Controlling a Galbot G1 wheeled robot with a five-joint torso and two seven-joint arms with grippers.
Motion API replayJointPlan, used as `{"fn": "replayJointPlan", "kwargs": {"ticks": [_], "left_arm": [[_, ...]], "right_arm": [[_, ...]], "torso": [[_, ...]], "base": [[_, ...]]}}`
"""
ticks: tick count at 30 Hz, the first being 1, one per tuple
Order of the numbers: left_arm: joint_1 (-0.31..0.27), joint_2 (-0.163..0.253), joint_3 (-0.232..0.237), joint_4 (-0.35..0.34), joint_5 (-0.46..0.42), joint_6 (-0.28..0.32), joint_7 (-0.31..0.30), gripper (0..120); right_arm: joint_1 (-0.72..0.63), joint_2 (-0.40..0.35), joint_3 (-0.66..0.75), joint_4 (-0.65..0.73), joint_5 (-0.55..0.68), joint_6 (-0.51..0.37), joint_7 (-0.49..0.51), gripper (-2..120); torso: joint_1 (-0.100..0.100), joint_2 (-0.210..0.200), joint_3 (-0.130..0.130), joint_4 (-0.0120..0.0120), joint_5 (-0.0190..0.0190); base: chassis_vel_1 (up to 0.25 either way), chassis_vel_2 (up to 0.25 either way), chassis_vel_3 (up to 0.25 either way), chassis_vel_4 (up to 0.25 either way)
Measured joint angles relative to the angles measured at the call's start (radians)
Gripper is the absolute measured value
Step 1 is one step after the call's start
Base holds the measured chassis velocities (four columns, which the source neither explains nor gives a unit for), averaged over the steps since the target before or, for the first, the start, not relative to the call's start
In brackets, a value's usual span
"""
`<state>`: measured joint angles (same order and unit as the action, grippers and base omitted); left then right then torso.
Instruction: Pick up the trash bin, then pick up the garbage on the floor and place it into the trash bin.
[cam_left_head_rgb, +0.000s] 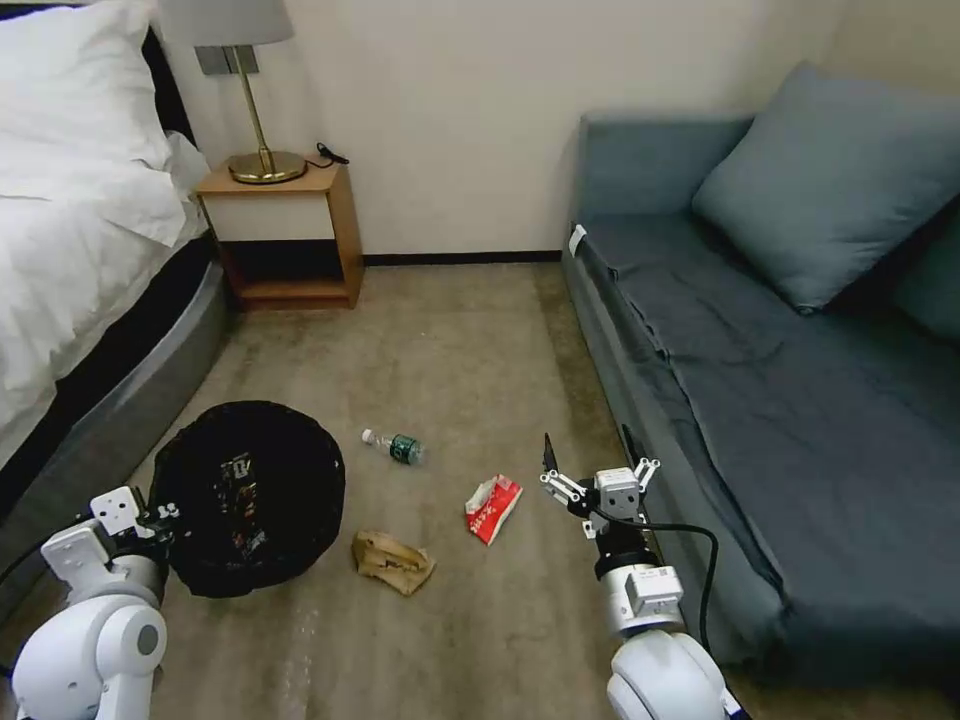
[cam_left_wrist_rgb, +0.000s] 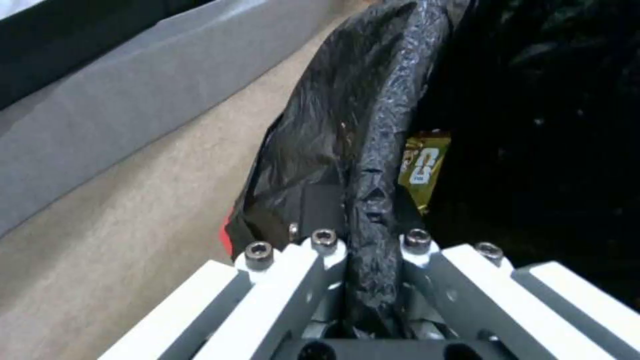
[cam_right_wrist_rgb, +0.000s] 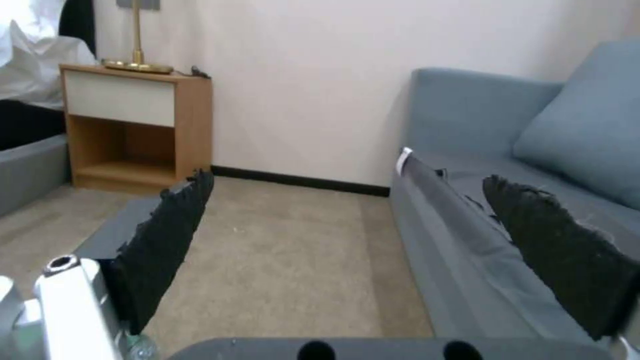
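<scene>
We are clamping our left tool on the bin rim, right tool hanging spread apart above the floor, so collecting the red packet looks next.

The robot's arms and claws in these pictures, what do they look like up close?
Both arms are glossy white, with rounded joints and grey trim. The right gripper ends in white linkage bars carrying two flat fingers with rough black pads; a black cable loops along its wrist, which bears a small label. The left gripper shows white and grey bars fastened with dark hex bolts.
</scene>
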<state>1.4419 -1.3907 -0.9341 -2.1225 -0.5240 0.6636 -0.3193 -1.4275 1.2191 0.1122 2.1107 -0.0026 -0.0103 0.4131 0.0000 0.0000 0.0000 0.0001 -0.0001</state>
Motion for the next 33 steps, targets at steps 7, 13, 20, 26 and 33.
{"fn": "replayJointPlan", "kwargs": {"ticks": [7,13,20,26,33], "left_arm": [[0.001,0.000,-0.003,0.003,0.000,-0.001,0.000,3],[0.001,0.000,-0.003,0.007,0.000,-0.003,0.000,3],[-0.004,0.001,-0.004,0.016,0.000,-0.004,0.000,3],[-0.003,0.000,-0.002,0.020,0.010,-0.004,0.000,3],[0.005,-0.020,0.002,0.021,0.028,-0.007,0.001,3]], "right_arm": [[0.010,-0.002,-0.009,-0.006,0.006,-0.008,0.000,100],[0.022,-0.002,-0.021,-0.018,0.011,-0.010,0.000,100],[0.080,-0.040,-0.078,-0.030,0.119,-0.053,0.018,100],[0.294,-0.139,-0.249,-0.052,0.662,-0.296,0.216,100],[0.501,-0.044,-0.404,-0.219,1.176,-0.407,0.495,100]], "torso": [[0.000,0.000,0.000,-0.0001,0.0000],[0.000,0.000,0.000,-0.0001,0.0000],[0.000,0.000,0.000,-0.0004,0.0002],[0.000,0.000,0.000,-0.0001,0.0000],[0.000,0.000,0.000,0.0001,0.0002]], "base": [[-0.154,0.143,0.150,-0.150],[-0.160,0.144,0.145,-0.136],[-0.108,0.084,0.087,-0.104],[0.000,0.000,0.000,0.000],[0.000,0.000,0.000,0.000]]}}
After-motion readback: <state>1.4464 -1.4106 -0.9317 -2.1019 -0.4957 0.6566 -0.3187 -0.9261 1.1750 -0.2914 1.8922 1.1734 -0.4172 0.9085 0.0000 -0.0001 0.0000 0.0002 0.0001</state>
